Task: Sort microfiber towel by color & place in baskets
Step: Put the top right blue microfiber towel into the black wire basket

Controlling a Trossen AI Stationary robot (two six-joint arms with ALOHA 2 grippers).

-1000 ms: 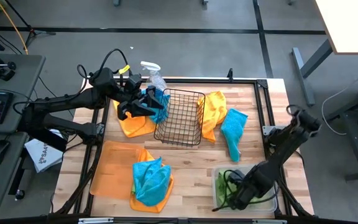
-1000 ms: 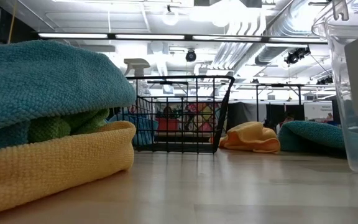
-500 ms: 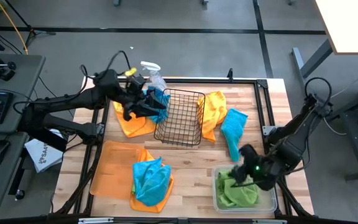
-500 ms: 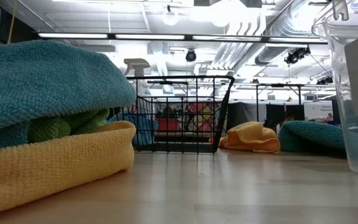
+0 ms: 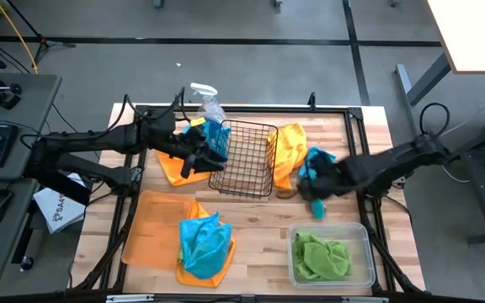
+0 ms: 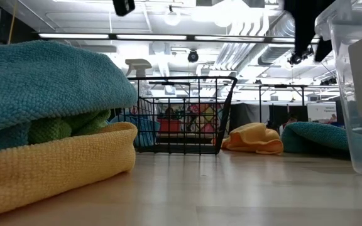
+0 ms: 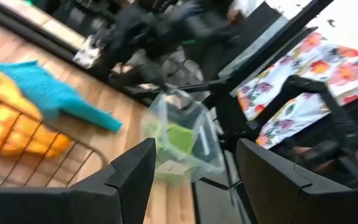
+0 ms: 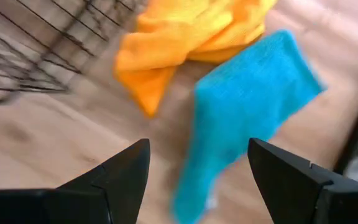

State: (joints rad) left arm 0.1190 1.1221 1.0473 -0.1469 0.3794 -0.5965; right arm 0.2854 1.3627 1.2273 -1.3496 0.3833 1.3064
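Observation:
My left gripper (image 5: pixel 202 158) (image 7: pixel 194 186) is open and holds nothing, by the left wall of the black wire basket (image 5: pixel 244 158). It is above an orange towel (image 5: pixel 175 168) and beside a turquoise towel (image 5: pixel 217 135). My right gripper (image 5: pixel 308 183) (image 8: pixel 197 180) is open above the turquoise towel (image 5: pixel 320 157) (image 8: pixel 247 106) that lies flat on the table right of the basket. An orange towel (image 5: pixel 289 145) (image 8: pixel 185 37) lies next to it. A green towel (image 5: pixel 322 257) lies in the clear tub (image 5: pixel 369 252). At the orange tray's right edge lies a turquoise towel (image 5: pixel 202 240) over an orange one.
A clear spray bottle (image 5: pixel 207 97) stands at the far edge behind the basket. A black frame rail (image 5: pixel 356 151) runs along the table's right side, close to my right arm. Bare wood shows between the basket and the tub (image 5: pixel 259 227).
My right gripper has risen out of the clear tub and swung toward the far edge, to above the turquoise towel right of the basket; the green towel stays in the tub. My left gripper has moved lower and turned, by the basket's left wall.

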